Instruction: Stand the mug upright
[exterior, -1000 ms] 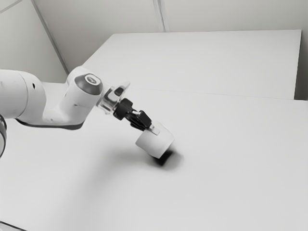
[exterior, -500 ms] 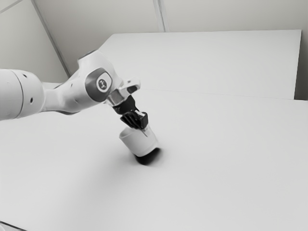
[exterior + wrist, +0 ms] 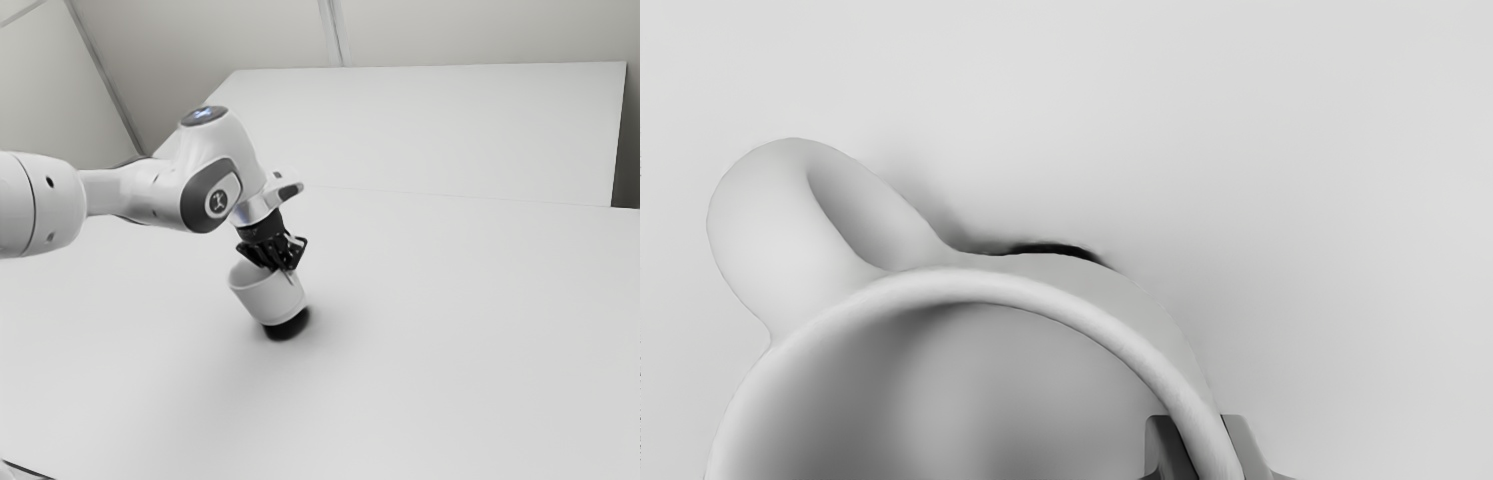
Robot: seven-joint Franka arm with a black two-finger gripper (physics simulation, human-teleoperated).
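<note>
Mug: the mug (image 3: 266, 297) is showing plain and pale, with smooth sides, a thick rounded rim (image 3: 1013, 285) and an open, grey-shaded hollow; it is leaning, its mouth facing upward and toward the exterior view's left.
Mug's place: it is hanging from the gripper (image 3: 289, 274) over the table (image 3: 450, 330), a black shadow (image 3: 287, 327) lying right beneath its base – whether the base is touching the tabletop, I cannot tell.
Gripper: it is pinching the mug's wall at the rim, its fingers standing apart by no more than that wall's thickness.
Fingers: one finger (image 3: 1157, 443) is reaching down inside the mug, the other is pressing against the outside.
Wrist view: this one is revealing the handle (image 3: 760, 220), a broad loop sticking out from the mug's side, well apart from the fingers – and also the inside of the mug.
Exterior view: this one is giving the mug's lean and the arm (image 3: 215, 160) bending down to it from the exterior view's left.
</note>
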